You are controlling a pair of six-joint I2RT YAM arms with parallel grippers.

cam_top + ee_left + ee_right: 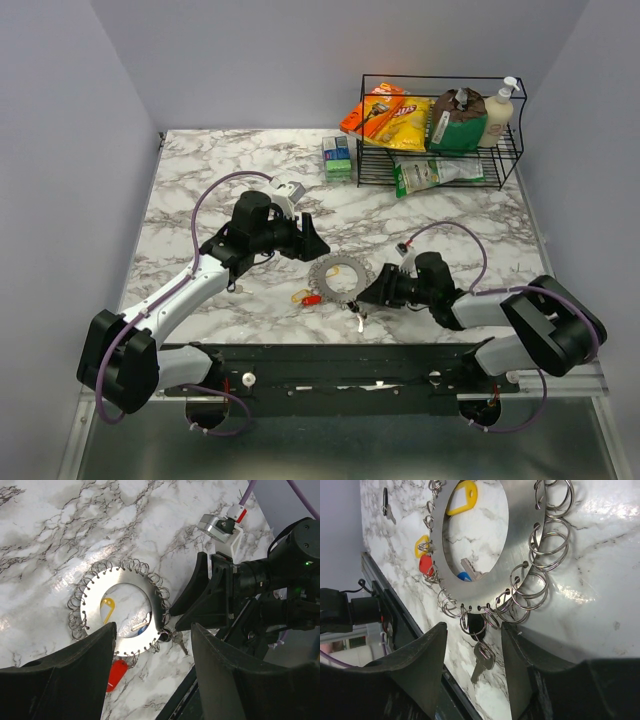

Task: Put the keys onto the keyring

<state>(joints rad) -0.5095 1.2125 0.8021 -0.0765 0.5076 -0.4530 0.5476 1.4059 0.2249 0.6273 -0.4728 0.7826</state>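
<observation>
Marble tabletop (200, 180), two arms working at the near centre.

Keyring (122, 575): a flat silver plate ring with a large centre hole lying flat on the tabletop between the two hands. Small wire split rings (550, 540) hang all around its rim.

Keys: one silver key (481, 661) hangs from a split ring at the rim nearest the right hand and lies on the marble. A yellow tag (461, 496) and a blue-headed key (464, 576) show through the centre hole. A second yellow piece (421, 545) and a red one (426, 564) lie just outside the rim on the near left side. Whether these four are threaded on rings cannot be told.

Left hand (315, 245): released, fingers wide apart, nothing between them, poised just beside the keyring's far left edge.

Right hand (172, 616): fingers spread, tips at the keyring's near right rim, with the split ring carrying the silver key between them. No clamping is visible.

Far right corner: a black wire rack (440, 78) holding snack bags and a soap bottle (500, 112). Small boxes (337, 157) stand beside it.
</observation>
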